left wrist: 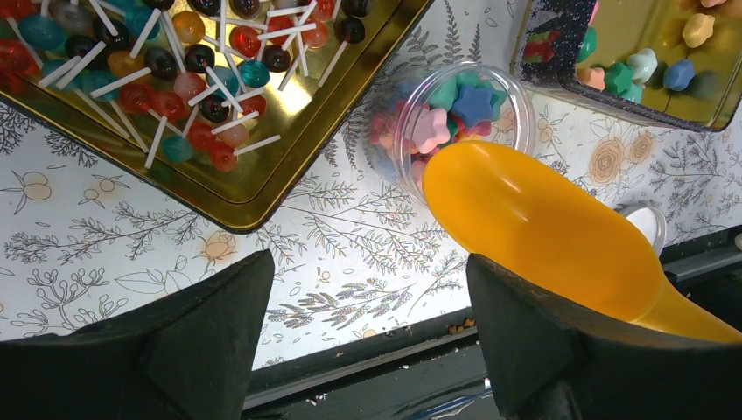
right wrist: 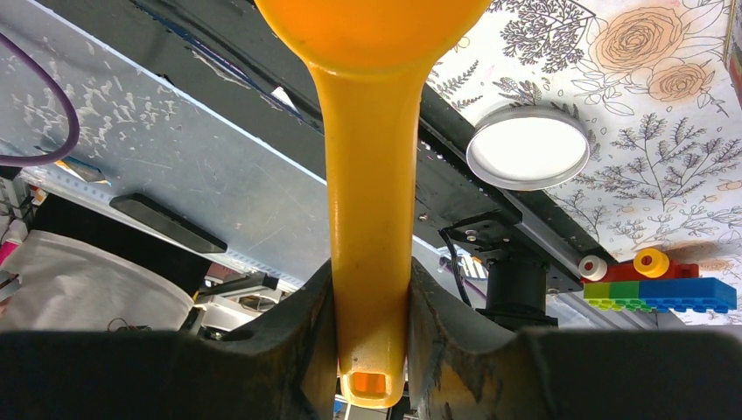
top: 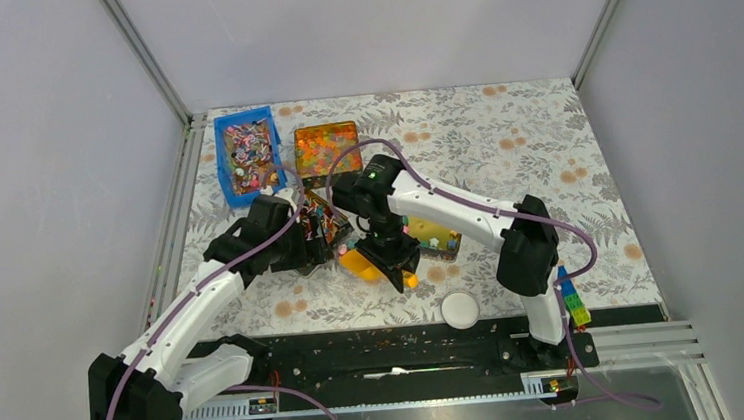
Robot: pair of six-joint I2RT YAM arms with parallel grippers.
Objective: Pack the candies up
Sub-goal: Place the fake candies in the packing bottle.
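Observation:
The candies are small pastel stars and flowers. Some fill a small clear cup (left wrist: 506, 98) on the table, and more candies (left wrist: 652, 68) lie in a gold tin (left wrist: 632, 105) at the upper right; that tin also shows in the top view (top: 437, 237). My right gripper (right wrist: 372, 350) is shut on the handle of a yellow spoon (right wrist: 372, 201). The spoon's bowl (left wrist: 542, 227) tilts at the cup's rim. My left gripper (left wrist: 372, 324) is open and empty, just short of the cup. In the top view, both grippers meet near the spoon (top: 360, 264).
A gold tray of lollipops (left wrist: 236, 188) lies left of the cup. A blue bin of stick sweets (top: 248, 154) and an orange box of beads (top: 328, 148) stand at the back. A white lid (top: 460, 309) and toy bricks (top: 574, 299) sit near the front edge.

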